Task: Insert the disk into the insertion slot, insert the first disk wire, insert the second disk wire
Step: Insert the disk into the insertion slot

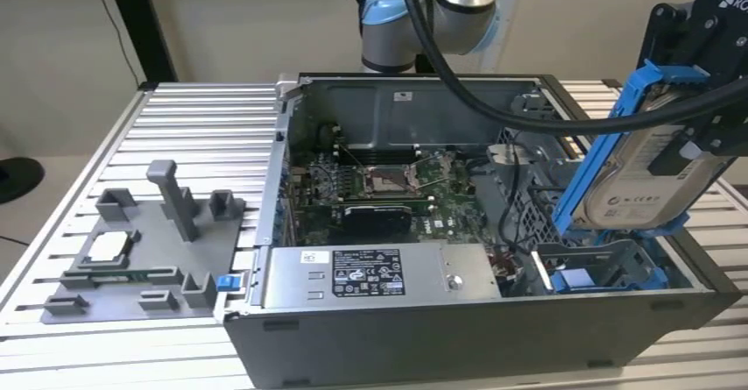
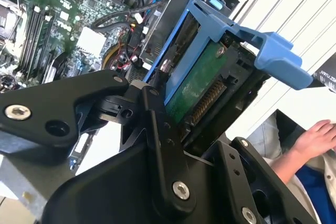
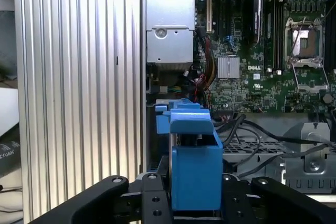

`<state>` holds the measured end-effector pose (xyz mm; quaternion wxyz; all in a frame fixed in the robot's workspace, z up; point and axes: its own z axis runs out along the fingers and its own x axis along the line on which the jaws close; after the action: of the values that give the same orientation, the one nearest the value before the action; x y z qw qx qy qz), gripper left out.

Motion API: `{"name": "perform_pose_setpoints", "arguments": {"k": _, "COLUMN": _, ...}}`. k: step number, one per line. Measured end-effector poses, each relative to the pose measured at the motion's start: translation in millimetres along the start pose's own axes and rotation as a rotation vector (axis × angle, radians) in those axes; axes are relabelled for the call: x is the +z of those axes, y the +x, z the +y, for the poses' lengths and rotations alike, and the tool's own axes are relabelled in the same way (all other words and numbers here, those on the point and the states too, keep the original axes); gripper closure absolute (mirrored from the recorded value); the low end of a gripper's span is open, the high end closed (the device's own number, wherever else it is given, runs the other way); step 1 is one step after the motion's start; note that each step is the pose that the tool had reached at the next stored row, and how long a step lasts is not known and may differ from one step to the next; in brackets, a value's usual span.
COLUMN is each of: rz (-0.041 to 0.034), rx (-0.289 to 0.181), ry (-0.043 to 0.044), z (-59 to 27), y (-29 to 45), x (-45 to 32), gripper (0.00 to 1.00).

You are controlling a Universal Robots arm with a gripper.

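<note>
My gripper (image 1: 699, 123) is shut on the disk (image 1: 640, 175), a silver drive with a white label in a blue caddy. It hangs tilted above the exterior view's right end of the open computer case. Just below it lies the insertion slot (image 1: 598, 269), a grey metal bay with blue fittings; the caddy's lower edge is close to the bay's rim. The first wrist view looks along the caddy (image 3: 195, 169) between my black fingers (image 3: 239, 203). The drive's green circuit board (image 2: 202, 85) faces the second wrist view. Loose black cables (image 3: 247, 135) lie beside the bay; which are the disk wires I cannot tell.
The grey labelled power supply box (image 1: 374, 276) fills the case's front, with the motherboard (image 1: 386, 188) behind it. A grey fixture plate (image 1: 140, 250) with small parts sits on the ribbed table at the exterior view's left. A person's hand (image 2: 315, 139) rests nearby.
</note>
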<state>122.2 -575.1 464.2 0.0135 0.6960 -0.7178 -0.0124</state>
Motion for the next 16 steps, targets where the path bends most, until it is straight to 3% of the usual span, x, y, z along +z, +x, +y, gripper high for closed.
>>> {"name": "perform_pose_setpoints", "arguments": {"k": 8, "rz": -0.0010, "rx": 0.000, "ry": -0.0002, "z": 0.0, "y": 0.0, "x": 0.8, "gripper": 1.00}}
{"name": "perform_pose_setpoints", "arguments": {"k": 16, "rz": -0.0169, "rx": -0.001, "ry": -0.0006, "z": -2.2, "y": 2.0, "x": 13.4, "gripper": 1.00}}
